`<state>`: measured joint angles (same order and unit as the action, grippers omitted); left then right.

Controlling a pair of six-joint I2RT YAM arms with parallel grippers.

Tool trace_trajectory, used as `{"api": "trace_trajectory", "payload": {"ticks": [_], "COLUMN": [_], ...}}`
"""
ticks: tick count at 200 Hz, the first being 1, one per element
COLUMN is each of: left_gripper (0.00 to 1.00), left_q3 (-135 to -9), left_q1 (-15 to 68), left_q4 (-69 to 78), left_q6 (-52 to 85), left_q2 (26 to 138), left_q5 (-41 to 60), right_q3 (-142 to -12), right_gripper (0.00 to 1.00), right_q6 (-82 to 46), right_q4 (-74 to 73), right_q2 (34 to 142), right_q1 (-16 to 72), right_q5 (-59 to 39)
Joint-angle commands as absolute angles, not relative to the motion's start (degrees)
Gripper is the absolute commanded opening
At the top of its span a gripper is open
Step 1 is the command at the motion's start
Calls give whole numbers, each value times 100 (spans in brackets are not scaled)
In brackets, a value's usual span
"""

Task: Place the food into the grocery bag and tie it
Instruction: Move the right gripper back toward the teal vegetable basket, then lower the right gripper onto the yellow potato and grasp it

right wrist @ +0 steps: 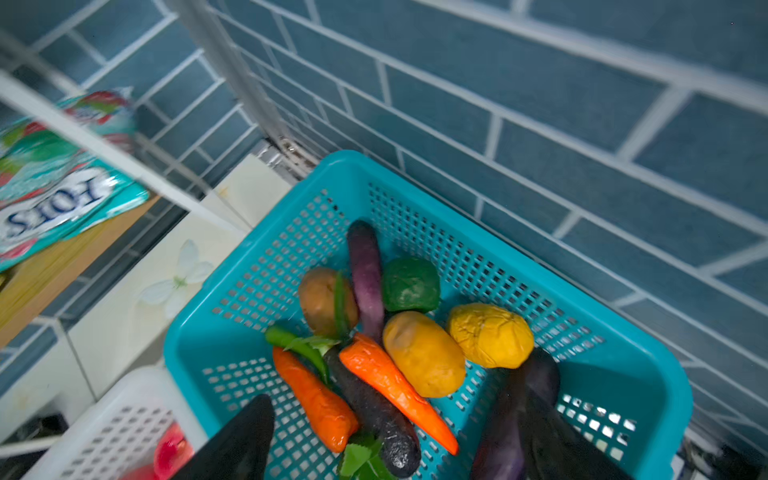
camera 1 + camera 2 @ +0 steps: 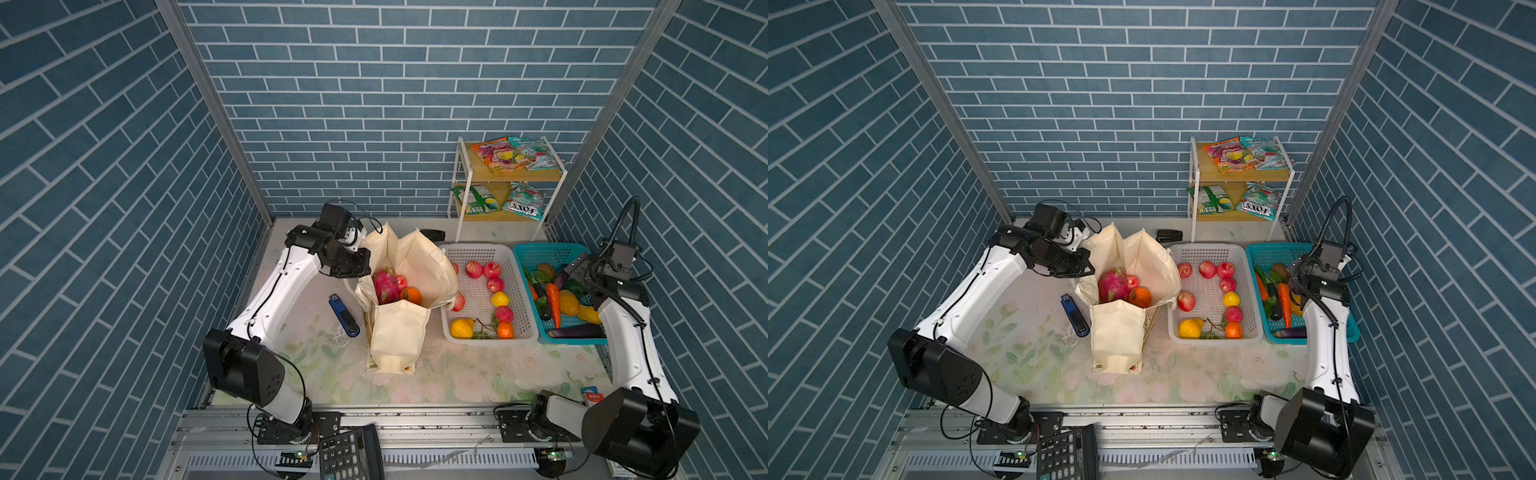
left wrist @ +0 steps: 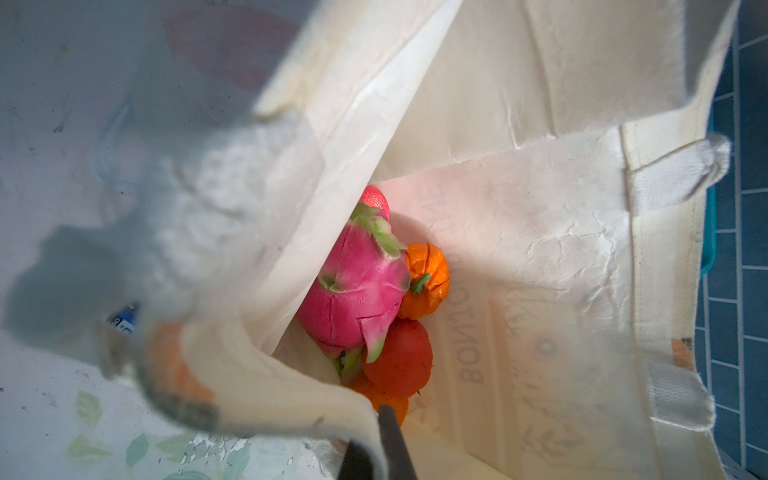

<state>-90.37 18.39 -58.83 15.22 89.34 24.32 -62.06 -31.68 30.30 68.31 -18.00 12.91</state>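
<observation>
Grocery bag (image 2: 399, 332): upright on the surface (image 2: 478, 365), mouth open, rim clamped in the left end effector (image 2: 368, 268).
Dragon fruit (image 2: 384, 284), orange (image 2: 411, 296): inside the bag, below that end effector.
Right end effector (image 1: 395, 415): fingers apart, above the teal basket (image 2: 536, 253).
Snack packets (image 2: 496, 154): on the shelf (image 2: 540, 176) beyond it.

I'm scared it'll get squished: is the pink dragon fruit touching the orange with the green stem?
Touching. Left wrist view: dragon fruit leans on the orange, no gap.

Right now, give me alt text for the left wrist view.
Looking down into the open cream grocery bag: a magenta dragon fruit lies at the bottom among round orange fruits and a red fruit. The left gripper pinches the bag's rim.
</observation>
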Motion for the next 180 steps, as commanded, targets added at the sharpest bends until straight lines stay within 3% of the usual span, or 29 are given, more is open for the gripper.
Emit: {"api": "trace_trajectory", "payload": {"ticks": [1,61,112,180], "left_gripper": [5,5,5,5], "left_q3": [-8921,-8815,-8821,-8674], "left_q1": [1890,1894,1960,1969], "left_q4": [-5839,-5643,-5828,-5801], "left_q6": [1611,1767,1644,1654], "left_q2": [8970,8971,8931,8867], "left_q5": [2445,2456,2262,2316], "right_q3": [-6069,-6294,-6690,-6457], "right_gripper": [90,90,98,99], "right_q6": [-4226,-4815,-4913,-5277], "right_q4": [3395,3731,4303,3850], "right_q2": [7043,7781,8378,8667], "right_q1": [-2113,-2310,-2312,-2347], "right_q5": [611,182,290,315]}}
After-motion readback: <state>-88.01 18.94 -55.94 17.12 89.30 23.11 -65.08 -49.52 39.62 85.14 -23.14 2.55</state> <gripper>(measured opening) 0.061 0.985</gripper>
